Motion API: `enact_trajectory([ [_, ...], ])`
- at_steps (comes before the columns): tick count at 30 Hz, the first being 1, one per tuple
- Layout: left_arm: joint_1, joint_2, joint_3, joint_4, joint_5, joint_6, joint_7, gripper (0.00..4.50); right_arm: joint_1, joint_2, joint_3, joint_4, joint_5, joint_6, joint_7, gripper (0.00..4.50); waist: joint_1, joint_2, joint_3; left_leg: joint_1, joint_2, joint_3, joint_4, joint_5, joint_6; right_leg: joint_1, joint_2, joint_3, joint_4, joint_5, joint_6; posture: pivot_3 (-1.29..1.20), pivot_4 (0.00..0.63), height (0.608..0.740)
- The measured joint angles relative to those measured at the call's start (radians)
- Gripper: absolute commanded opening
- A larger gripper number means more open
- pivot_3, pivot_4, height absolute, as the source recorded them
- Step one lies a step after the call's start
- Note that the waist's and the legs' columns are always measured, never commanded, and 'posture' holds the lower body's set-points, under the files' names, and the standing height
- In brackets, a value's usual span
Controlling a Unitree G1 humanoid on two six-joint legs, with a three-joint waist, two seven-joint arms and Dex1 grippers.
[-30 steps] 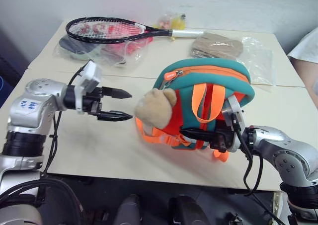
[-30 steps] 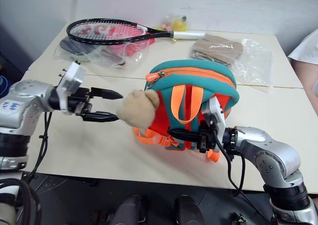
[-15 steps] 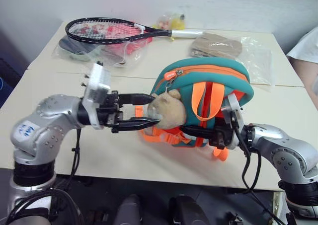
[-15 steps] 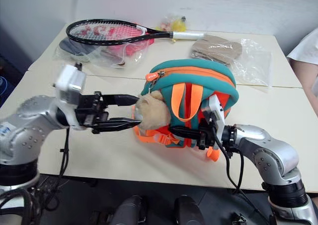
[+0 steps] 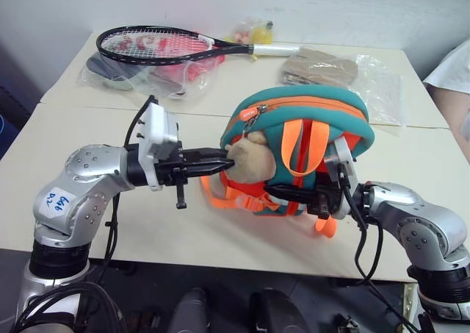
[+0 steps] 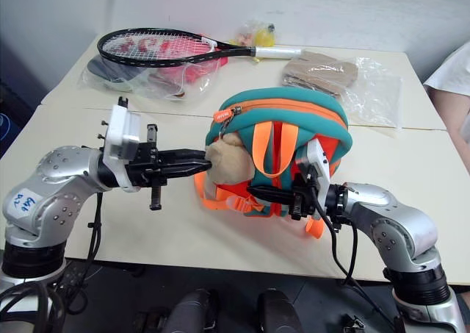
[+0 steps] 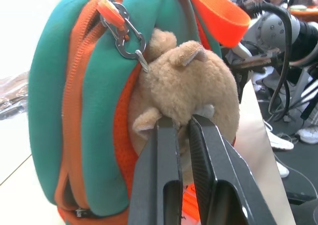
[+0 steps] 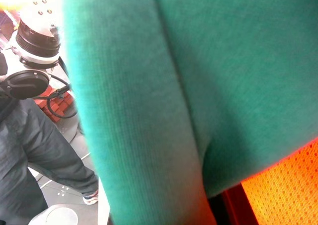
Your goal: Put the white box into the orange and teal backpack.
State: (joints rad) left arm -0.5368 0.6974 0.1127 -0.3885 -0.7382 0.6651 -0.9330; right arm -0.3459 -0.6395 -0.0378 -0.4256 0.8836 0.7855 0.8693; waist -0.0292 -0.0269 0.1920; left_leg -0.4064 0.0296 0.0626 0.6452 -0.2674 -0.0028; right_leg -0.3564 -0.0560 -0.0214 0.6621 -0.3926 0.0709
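Note:
The orange and teal backpack [image 5: 308,105] stands upright on the cream table [image 5: 95,223], its teal top closed by an orange zipper. Its tan plush bear head [image 5: 250,160] hangs on the side facing my left arm. My left gripper [image 5: 225,162] points level at the bear, and in the left wrist view its fingertips [image 7: 166,123] pinch the plush near the bear's middle. From the other side my right gripper [image 5: 277,193] is shut on the backpack's lower edge among the orange straps. The white box is out of view.
A tennis racket [image 5: 161,45] lies over clear bags with red items [image 5: 158,79] at the table's far left. A tan item in a clear bag [image 5: 323,68] sits at the back right, and yellow items [image 5: 253,31] at the back. A person's white sleeve [image 5: 455,68] shows at the right edge.
My left gripper moved right to the bear head and closed from wide open onto it, pushing the bear against the backpack. The right gripper kept its hold and stayed put.

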Motion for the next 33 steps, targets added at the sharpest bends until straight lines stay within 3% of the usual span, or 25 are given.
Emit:
enact_trajectory([
  [5, -0.018, 0.272, 0.135, 0.199, 0.017, 0.014, -0.103, 0.02, 0.004, 0.009, 0.001, 0.0, -0.008, -0.001, -0.004, 0.0, -0.012, 0.001, 0.0, 0.001, 0.001, 0.001, -0.004, 0.001, -0.002, -0.001, 0.001, 0.001, 0.0, 0.0, 0.0, 0.0, 0.15, 0.74],
  [7, 0.016, 0.347, 0.078, 0.28, 0.148, -0.12, -0.146, 0.02, 0.004, 0.013, 0.001, -0.001, -0.011, -0.002, -0.009, 0.0, -0.01, 0.001, 0.0, 0.002, 0.0, 0.001, -0.005, 0.001, -0.002, -0.001, 0.0, 0.001, 0.0, 0.0, 0.0, 0.0, 0.15, 0.74],
  [9, 0.032, 0.364, -0.018, 0.369, 0.293, -0.265, -0.167, 0.02, 0.006, 0.018, 0.001, -0.002, -0.018, -0.003, -0.011, 0.0, -0.003, 0.001, 0.0, 0.002, -0.001, 0.002, -0.006, 0.0, 0.0, -0.001, 0.0, 0.001, -0.001, 0.0, -0.001, 0.0, 0.15, 0.74],
  [18, -0.035, 0.002, -0.229, 0.528, 0.494, -0.393, -0.038, 0.02, 0.021, 0.051, -0.007, -0.003, -0.023, -0.007, -0.042, 0.0, 0.016, 0.001, 0.0, -0.001, -0.001, 0.002, 0.0, -0.002, 0.003, -0.002, -0.002, 0.0, 0.001, 0.0, 0.0, 0.0, 0.15, 0.74],
  [23, 0.012, -0.069, -0.22, 0.476, 0.499, -0.371, 0.003, 0.02, 0.034, 0.063, -0.008, -0.007, -0.023, -0.01, -0.053, 0.0, 0.017, 0.001, 0.0, 0.0, -0.001, 0.002, 0.001, -0.002, 0.003, -0.001, -0.002, 0.0, 0.002, 0.0, 0.0, 0.0, 0.15, 0.74],
  [26, 0.085, -0.045, -0.183, 0.394, 0.457, -0.316, -0.008, 0.94, 0.048, 0.091, -0.015, -0.009, -0.021, -0.025, -0.072, 0.0, 0.012, 0.001, 0.0, 0.0, -0.001, 0.002, 0.001, -0.002, 0.003, -0.001, -0.002, 0.0, 0.002, 0.0, 0.0, 0.0, 0.15, 0.74],
  [28, 0.116, -0.017, -0.152, 0.367, 0.434, -0.266, -0.009, 1.55, 0.054, 0.1, -0.019, -0.009, -0.019, -0.041, -0.074, 0.73, 0.007, 0.001, 0.0, 0.0, -0.001, 0.001, 0.001, -0.002, 0.003, -0.001, -0.002, 0.0, 0.002, 0.0, 0.0, 0.0, 0.15, 0.74],
  [33, 0.254, 0.156, 0.028, 0.365, 0.381, -0.228, -0.071, 3.07, 0.164, -0.023, -0.115, 0.008, -0.074, -0.141, 0.036, 2.35, -0.002, 0.001, 0.0, 0.0, -0.001, 0.001, -0.002, -0.003, 0.004, -0.001, -0.002, 0.0, -0.001, 0.0, 0.0, 0.0, 0.15, 0.74],
])
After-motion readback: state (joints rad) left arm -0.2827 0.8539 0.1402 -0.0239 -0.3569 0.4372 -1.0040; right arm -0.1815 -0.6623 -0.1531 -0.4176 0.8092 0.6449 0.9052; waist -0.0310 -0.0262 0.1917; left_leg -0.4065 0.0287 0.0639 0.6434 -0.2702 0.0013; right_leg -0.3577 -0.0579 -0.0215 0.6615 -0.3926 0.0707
